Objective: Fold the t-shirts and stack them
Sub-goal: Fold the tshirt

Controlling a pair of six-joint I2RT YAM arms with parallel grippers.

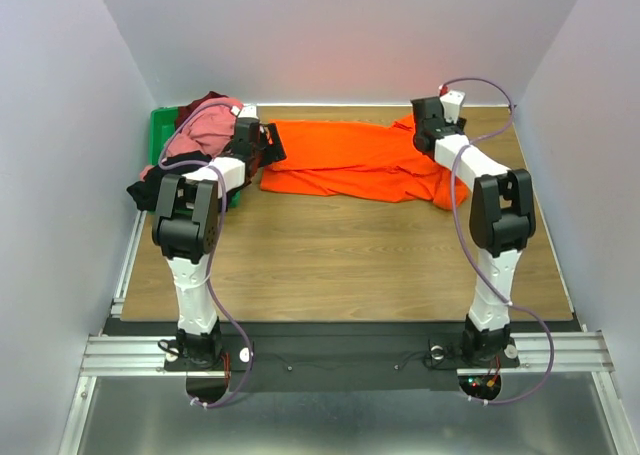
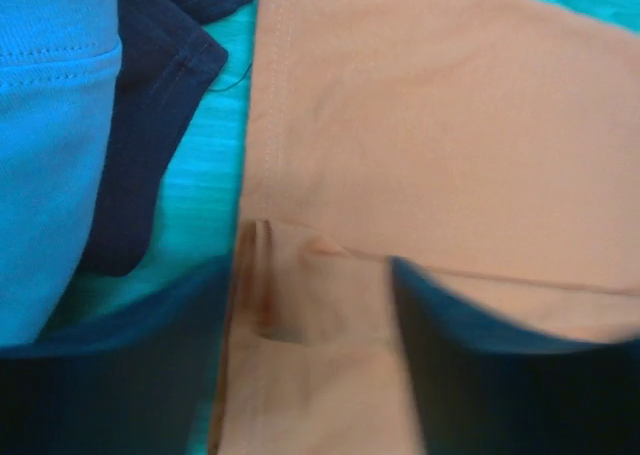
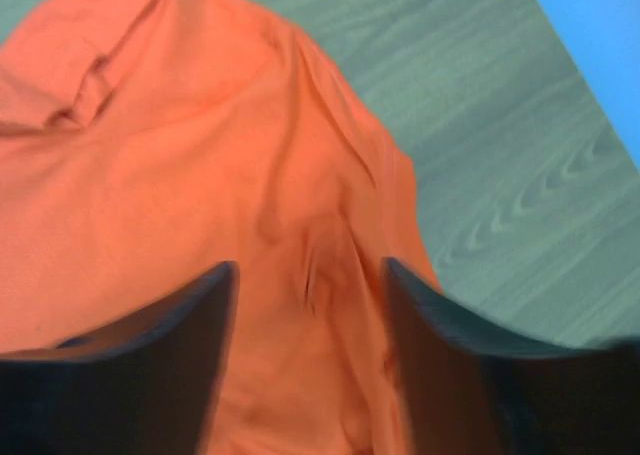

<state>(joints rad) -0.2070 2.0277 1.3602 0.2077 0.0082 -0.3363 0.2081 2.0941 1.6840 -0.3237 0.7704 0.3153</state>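
Observation:
The bright orange t-shirt (image 1: 350, 160) lies spread along the far side of the table. My left gripper (image 1: 268, 147) stands over its left edge and my right gripper (image 1: 430, 135) over its right end. In the left wrist view the left gripper (image 2: 310, 345) is open, its fingers standing apart on either side of a small raised crease in the orange cloth (image 2: 430, 125). The right gripper (image 3: 310, 325) is also open, with rumpled orange cloth (image 3: 180, 155) lying loose between its fingers. Pink (image 1: 205, 130), maroon and black (image 1: 150, 190) t-shirts are heaped at far left.
The heap of shirts covers a green bin (image 1: 158, 125) in the far left corner, against the left wall. A dark hem (image 2: 150, 105) lies just left of the orange shirt's edge. Bare wooden table (image 1: 340, 255) stretches between the shirt and the arm bases.

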